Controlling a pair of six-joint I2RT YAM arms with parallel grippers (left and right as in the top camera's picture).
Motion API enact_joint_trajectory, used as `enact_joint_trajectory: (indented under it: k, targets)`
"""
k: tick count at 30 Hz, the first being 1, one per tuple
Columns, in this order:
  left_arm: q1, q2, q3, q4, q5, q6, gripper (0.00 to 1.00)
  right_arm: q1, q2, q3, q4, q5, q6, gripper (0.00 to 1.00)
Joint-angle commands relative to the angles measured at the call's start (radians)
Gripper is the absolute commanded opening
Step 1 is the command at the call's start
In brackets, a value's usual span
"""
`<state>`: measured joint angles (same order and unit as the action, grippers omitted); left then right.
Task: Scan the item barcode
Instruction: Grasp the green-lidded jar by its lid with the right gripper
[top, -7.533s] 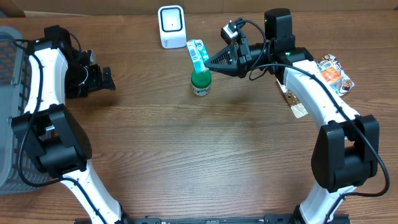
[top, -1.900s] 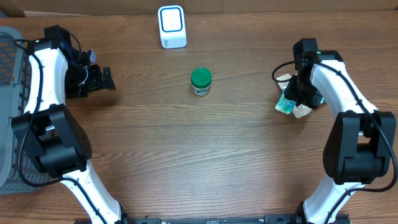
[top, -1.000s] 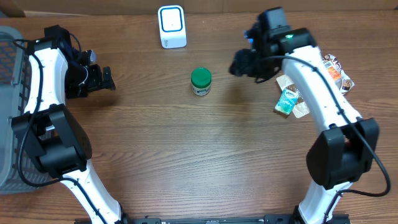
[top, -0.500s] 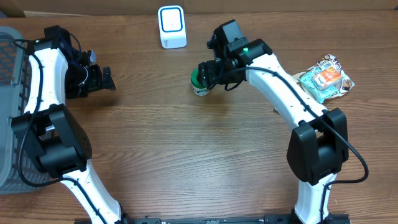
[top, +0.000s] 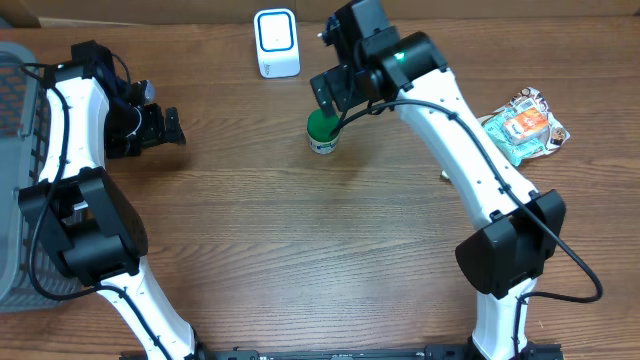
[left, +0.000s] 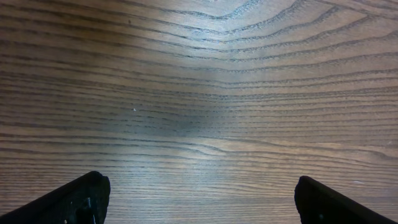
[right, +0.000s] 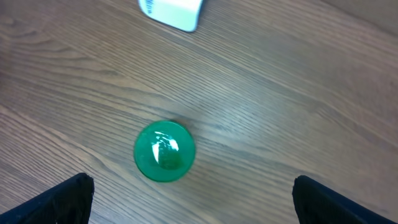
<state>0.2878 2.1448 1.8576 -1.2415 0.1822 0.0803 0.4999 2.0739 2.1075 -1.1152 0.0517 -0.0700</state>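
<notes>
Found a grey mesh basket (top: 12, 150) at the left edge of the wooden table (top: 300, 250), cut off by the frame and partly covered by the left arm. Could not make out anything inside it. Saw the left gripper (top: 166, 128) to its right, jaws released and spread wide over bare wood, grasping nothing. Caught only its dark fingertips (left: 68, 202) in the lower corners of the wrist view.

Found a small round jar with a glossy green lid (top: 322, 128) upright at mid-table, well apart from the basket. Could see little of its pale labelled body, and nothing of its contents or barcode. Noted crinkled teal and orange snack packets (top: 520, 125) heaped near the right edge.

Saw the right gripper (top: 333, 90) poised above the jar, jaws released, touching nothing. Saw the white box-shaped scanner (top: 277, 42) beyond, at the far edge, cropped to a corner in the right wrist view.
</notes>
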Motion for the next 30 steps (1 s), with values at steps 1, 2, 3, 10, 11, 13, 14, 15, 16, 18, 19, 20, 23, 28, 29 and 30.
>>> enact_joint_trajectory:
  k: [1, 2, 3, 10, 11, 13, 14, 15, 16, 18, 19, 20, 23, 28, 29, 30]
  targets:
    - [-0.001, -0.013, 0.01, 0.0, 0.0, 0.002, 0.99, 0.02, 0.031, -0.002, 0.036, -0.004, -0.043, 1.0]
    - [-0.001, -0.013, 0.01, 0.0, 0.0, 0.002, 1.0, 0.02, 0.034, -0.01, 0.054, -0.019, -0.043, 1.0]
    - [-0.001, -0.013, 0.01, 0.0, 0.0, 0.002, 1.0, 0.02, 0.039, -0.021, 0.077, -0.045, -0.043, 1.0]
    - [-0.001, -0.013, 0.01, 0.0, 0.0, 0.002, 0.99, 0.021, 0.111, -0.042, 0.161, -0.07, -0.063, 1.0]
    - [-0.001, -0.013, 0.01, 0.0, 0.0, 0.002, 0.99, 0.021, 0.121, -0.042, 0.161, -0.06, -0.076, 1.0]
    - [-0.001, -0.013, 0.01, 0.0, 0.001, 0.002, 0.99, 0.023, 0.145, -0.042, 0.159, -0.038, -0.086, 1.0]
    - [-0.001, -0.013, 0.01, 0.0, 0.0, 0.002, 1.0, 0.027, 0.161, -0.042, 0.15, -0.038, -0.089, 1.0]
    - [-0.001, -0.013, 0.01, 0.0, 0.0, 0.002, 0.99, 0.031, 0.168, -0.042, 0.143, -0.038, -0.089, 1.0]
    - [-0.001, -0.013, 0.01, 0.0, 0.0, 0.002, 0.99, 0.034, 0.176, -0.042, 0.137, -0.038, -0.089, 1.0]
    - [-0.001, -0.013, 0.01, 0.0, 0.0, 0.002, 1.0, 0.046, 0.195, -0.042, 0.105, -0.038, -0.089, 1.0]
    - [-0.001, -0.013, 0.01, 0.0, 0.0, 0.002, 1.0, 0.046, 0.196, -0.042, 0.098, -0.039, -0.089, 1.0]
    - [-0.001, -0.013, 0.01, 0.0, 0.001, 0.002, 0.99, 0.046, 0.203, -0.042, 0.088, -0.039, -0.089, 1.0]
    - [-0.001, -0.013, 0.01, 0.0, 0.0, 0.002, 1.0, 0.046, 0.22, -0.042, 0.06, -0.047, -0.089, 1.0]
    - [-0.001, -0.013, 0.01, 0.0, 0.0, 0.002, 1.0, 0.046, 0.227, -0.043, 0.032, -0.056, -0.089, 0.96]
    - [-0.001, -0.013, 0.01, 0.0, 0.0, 0.002, 1.0, 0.046, 0.227, -0.043, 0.032, -0.056, -0.089, 0.94]
    - [-0.001, -0.013, 0.01, 0.0, 0.0, 0.002, 1.0, 0.046, 0.227, -0.043, 0.032, -0.056, -0.089, 0.93]
